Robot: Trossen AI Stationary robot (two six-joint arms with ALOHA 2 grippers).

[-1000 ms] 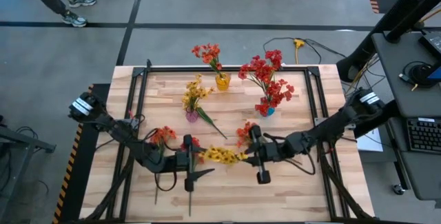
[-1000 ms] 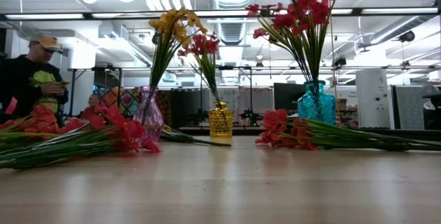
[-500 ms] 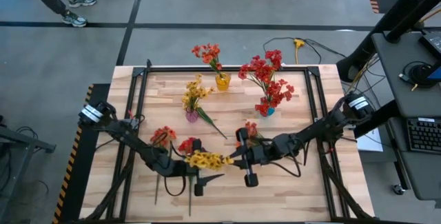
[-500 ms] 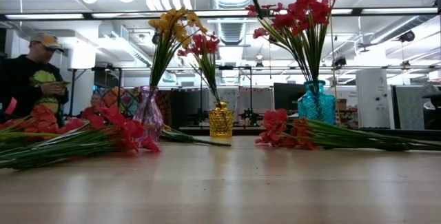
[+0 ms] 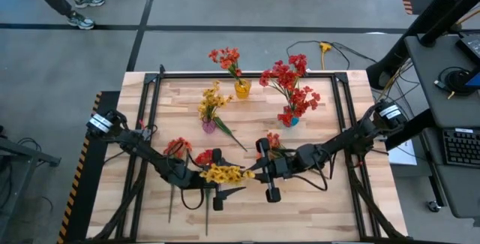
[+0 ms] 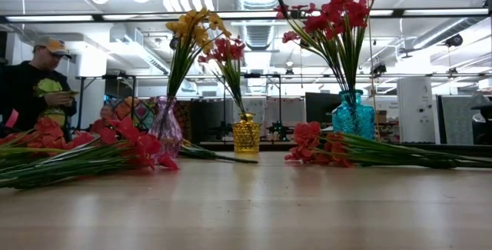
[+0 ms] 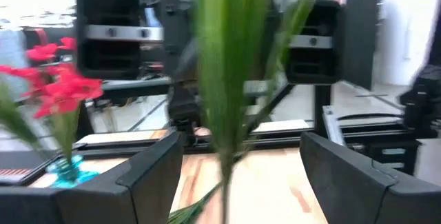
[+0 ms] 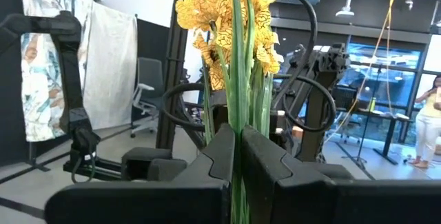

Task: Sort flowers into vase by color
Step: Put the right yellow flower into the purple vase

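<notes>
Light wood desk, grey floor around it, a person at the low view's left. My right jaws clamp the yellow flower mid-frame; left jaws gape wide around its stem.

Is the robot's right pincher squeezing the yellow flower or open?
Squeezing. The right gripper has its two dark fingers pressed together on the yellow flower stems.
</notes>
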